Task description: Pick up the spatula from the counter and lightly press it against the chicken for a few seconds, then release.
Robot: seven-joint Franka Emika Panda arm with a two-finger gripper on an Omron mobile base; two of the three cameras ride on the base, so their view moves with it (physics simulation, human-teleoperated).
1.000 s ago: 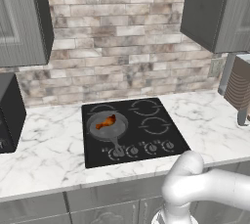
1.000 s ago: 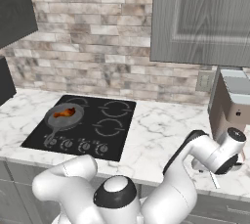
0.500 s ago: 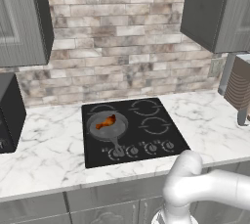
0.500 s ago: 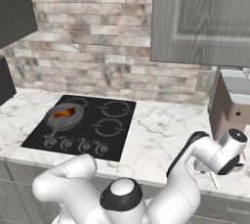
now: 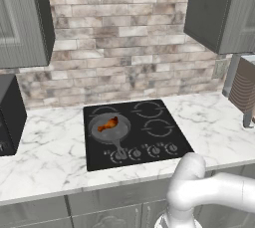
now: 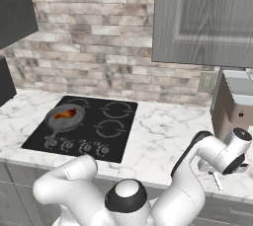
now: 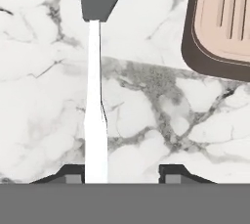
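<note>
Claw (image 7: 122,174) stands partly spread astride the spatula (image 7: 95,96) handle.

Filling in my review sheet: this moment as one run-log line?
phase: spatula pickup | gripper: open, astride spatula handle, not clamped | spatula: flat on counter | chicken: in pan on cooktop

A white marble countertop (image 6: 163,136) lies under the jaws. Beyond them rises a brick wall (image 6: 99,47), with grey cabinets (image 6: 202,18) overhead. A black cooktop (image 6: 123,116) sits well off to their left.
</note>
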